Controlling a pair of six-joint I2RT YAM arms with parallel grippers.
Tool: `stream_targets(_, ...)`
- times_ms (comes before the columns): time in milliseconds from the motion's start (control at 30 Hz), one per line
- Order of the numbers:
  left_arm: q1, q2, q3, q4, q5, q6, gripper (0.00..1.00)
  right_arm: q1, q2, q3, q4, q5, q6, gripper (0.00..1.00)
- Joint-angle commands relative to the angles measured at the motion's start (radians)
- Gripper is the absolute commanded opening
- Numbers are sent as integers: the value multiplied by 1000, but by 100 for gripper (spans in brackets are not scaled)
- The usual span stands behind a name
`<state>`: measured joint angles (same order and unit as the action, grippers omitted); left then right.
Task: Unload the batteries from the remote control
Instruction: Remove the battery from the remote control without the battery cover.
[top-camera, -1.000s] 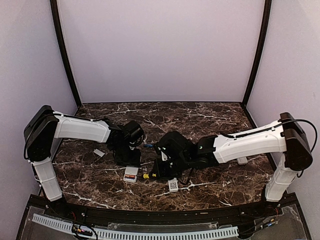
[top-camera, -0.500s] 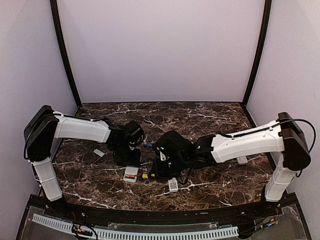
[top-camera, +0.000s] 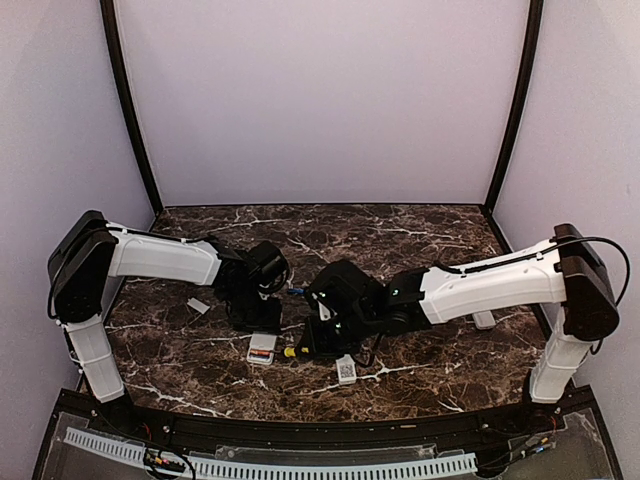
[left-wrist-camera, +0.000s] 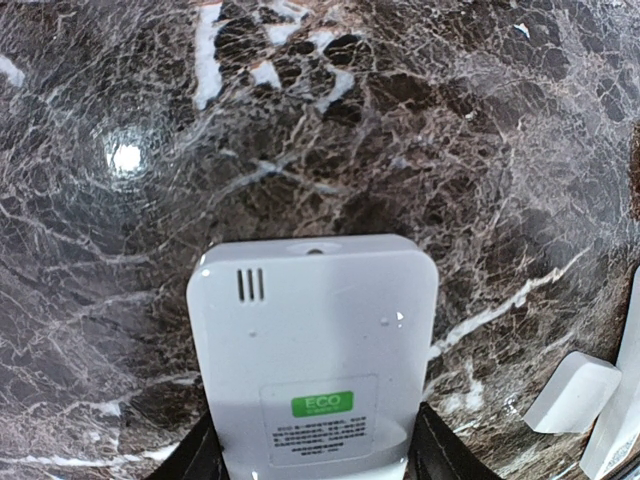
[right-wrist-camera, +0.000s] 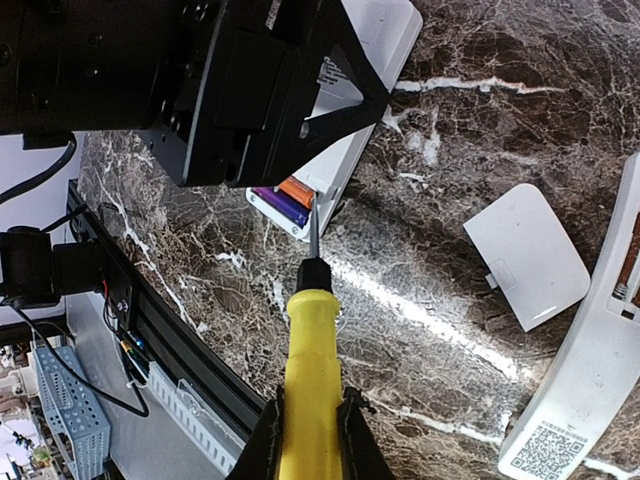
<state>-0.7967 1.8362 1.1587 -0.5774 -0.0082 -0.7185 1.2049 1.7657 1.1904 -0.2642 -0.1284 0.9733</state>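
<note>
Batteries (right-wrist-camera: 287, 198), two small cylinder cells, one orange and one violet-blue, lie side by side in the open compartment at the end of a white rectangular plastic remote control (left-wrist-camera: 315, 350). They are not yet taken out. The left gripper (top-camera: 257, 324) is clamped on this remote: in the left wrist view its dark fingers (left-wrist-camera: 197, 458) press on both long sides of the white body, just below a green label. In the top view the remote sticks out from the left gripper toward the near edge of the dark brown marble-patterned table (top-camera: 420, 235). The right gripper (right-wrist-camera: 311, 445) is closed tightly on a screwdriver with a yellow handle (right-wrist-camera: 312, 340), and the two jaws press the handle from both sides. The thin metal tip of the tool reaches the edge of the compartment, just beside the orange cell; whether it really touches the cell I cannot tell. To the right of the tool a flat white rectangular cover (right-wrist-camera: 527, 255) lies on the table, apart from both remotes. Just beside it lies a second white remote (right-wrist-camera: 585, 385) with a square code printed near its end, and its compartment is open with metal springs visible. Another small white cover (top-camera: 198, 306) lies near the left arm.
</note>
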Motion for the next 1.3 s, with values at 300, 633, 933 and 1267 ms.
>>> stream_targets(300,-1,44,-41,27,5,-31,27,-12,-10,-29,204,-140,8,0)
stream_targets(633,-1,44,-54,41,28,-42,27,-13,-39,-68,360,-166,25,0)
stream_targets(933,-1,44,-63,49,39,-45,27,-15,-70,-115,480,-182,34,0)
stream_targets(1267,-1,43,-64,51,40,-45,27,-14,-78,-134,542,-200,43,0)
